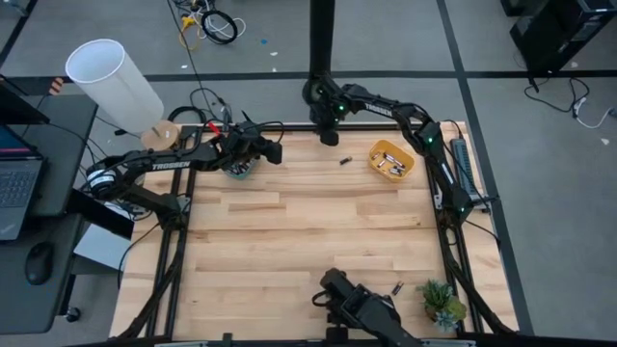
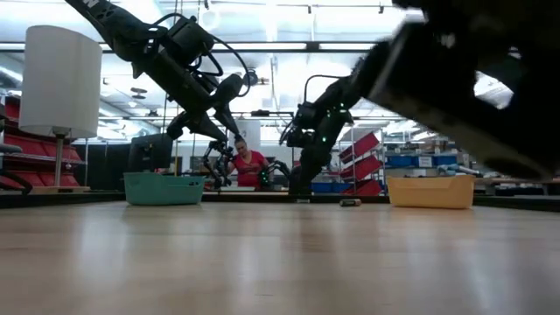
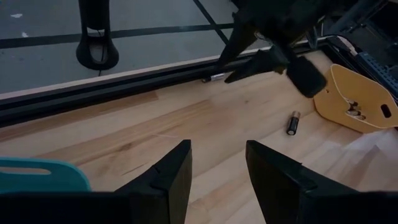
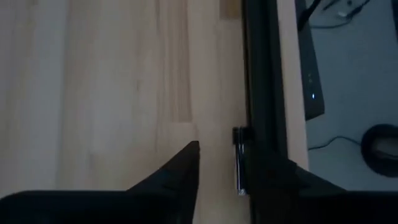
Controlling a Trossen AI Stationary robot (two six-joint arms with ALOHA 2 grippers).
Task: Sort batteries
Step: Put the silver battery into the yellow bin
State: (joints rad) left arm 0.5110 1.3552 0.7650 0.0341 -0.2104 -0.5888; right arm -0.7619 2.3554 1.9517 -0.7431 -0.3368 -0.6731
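Note:
A silvery battery [image 4: 239, 163] lies on the wood right against the black rail at the table's far edge. My right gripper [image 4: 224, 158] hangs open just above it, pointing steeply down, one finger on either side; I see no touch. Another battery [image 1: 344, 161] lies loose on the table between the teal bin [image 1: 239, 170] and the orange bin [image 1: 390, 161], which holds several batteries. My left gripper [image 3: 217, 168] waits open above the table beside the teal bin, with nothing between its fingers.
A further battery [image 1: 396, 287] lies near the front edge, beside a small plant [image 1: 442, 304] and a dark mount [image 1: 362, 308]. A white cylinder [image 1: 111, 77] stands off the far left corner. Bare wood fills the table's middle. A person [image 2: 249, 166] shows far behind the table.

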